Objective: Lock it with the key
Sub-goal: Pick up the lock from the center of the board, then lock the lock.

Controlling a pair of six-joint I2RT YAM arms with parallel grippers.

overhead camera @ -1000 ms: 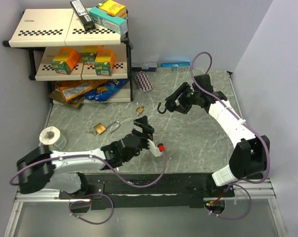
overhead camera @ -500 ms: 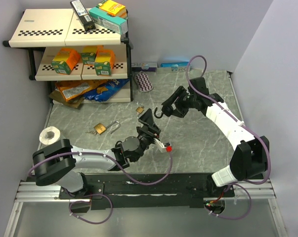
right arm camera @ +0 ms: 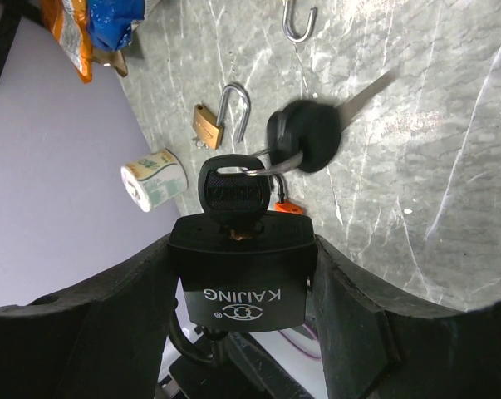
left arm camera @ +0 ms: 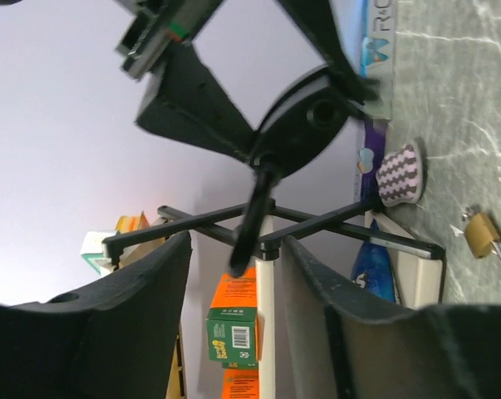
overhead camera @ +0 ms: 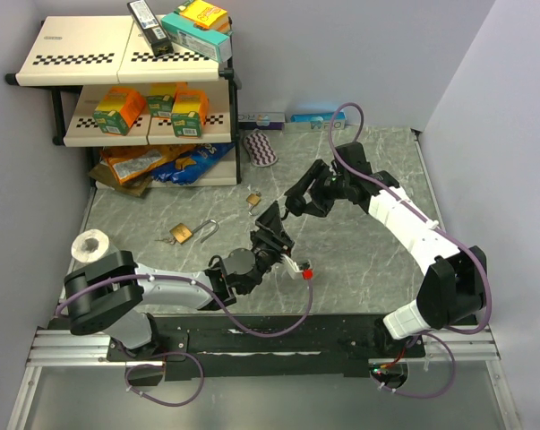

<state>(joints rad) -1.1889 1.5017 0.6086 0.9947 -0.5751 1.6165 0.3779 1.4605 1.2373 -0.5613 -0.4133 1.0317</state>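
Padlock (right arm camera: 243,287): black, squarish, lettered face toward the right wrist camera; sits low in the centre of that view, lifted off the counter (overhead camera: 359,251), near the middle of the top view.
Inserted key (right arm camera: 232,189): black head, seated in the keyway just above the body.
Spare key (right arm camera: 304,137): on the same ring, blurred, blade pointing to the upper right.
Right gripper (right arm camera: 242,249): jaws clamped on the padlock's two sides, carrying it.
Left gripper (left arm camera: 235,241): jaws partly apart, the padlock's dark open shackle reaching toward the gap; contact not discernible.
Handling, body: probably metal, stiff, heavy for its bulk; smooth sides, so likely to twist in the grip under turning force.
Handling, keys: small, rigid, thin; ring and spare key loose, prone to swing.
Where to hold: across the flat faces of the inserted key's head, not the blade or ring.
Around: brass padlock (overhead camera: 182,234) with raised shackle at left centre; smaller brass padlock (overhead camera: 252,201) beside the grippers; tape roll (overhead camera: 91,245) far left; shelf rack (overhead camera: 126,63) upper left.
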